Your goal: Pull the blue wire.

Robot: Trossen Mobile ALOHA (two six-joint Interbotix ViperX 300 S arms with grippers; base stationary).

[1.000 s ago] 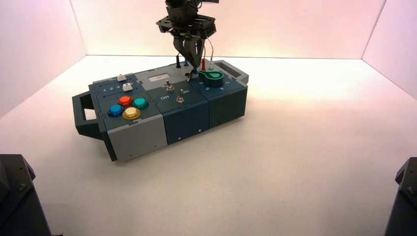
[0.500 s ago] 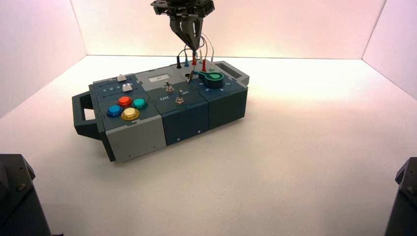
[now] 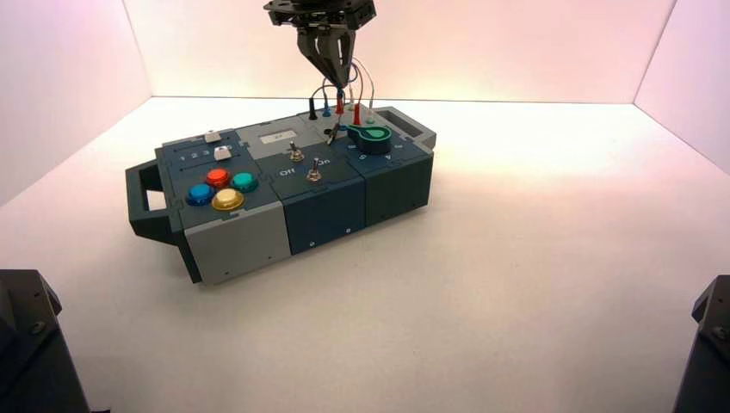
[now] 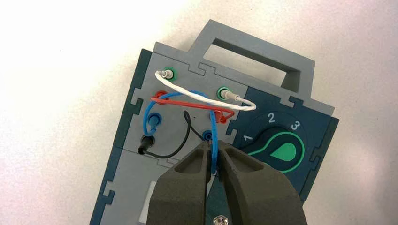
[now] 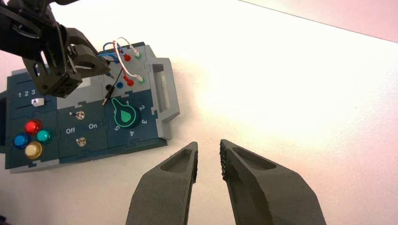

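In the high view, the pale, smooth table point(image 3: 516, 275) gives wide open room from the 3 o'clock to the 6 o'clock side of the box point(image 3: 250, 237). The box sits aslant, its far end toward 2 o'clock, built of matte grey, navy and dark green blocks with jigsaw-like seams and squared handles near 2 and 9 o'clock.

The right gripper point(image 5: 209, 143) waits idle over the table, apart from the box, its fingers spread with nothing between them; the high view leaves it out. The left gripper point(image 3: 339, 88) is at work above the wire panel, toward 1 o'clock on the box. The left wrist view shows what the high view mostly hides: its tapered fingers are closed on the blue wire point(image 4: 213, 136).

The green knob point(image 3: 370, 138) lies around 2 o'clock on the box, and the glossy round buttons point(image 3: 224, 187) around 9 o'clock.

The blue wire arches over the wire panel, one plug in a blue socket point(image 4: 154, 119), the other end between the left gripper's fingers. The twisted white wire point(image 4: 192, 95) and smooth red wire point(image 4: 192, 104) cross its arch. The thin black wire point(image 4: 176, 152) runs from a black socket point(image 4: 148, 141).
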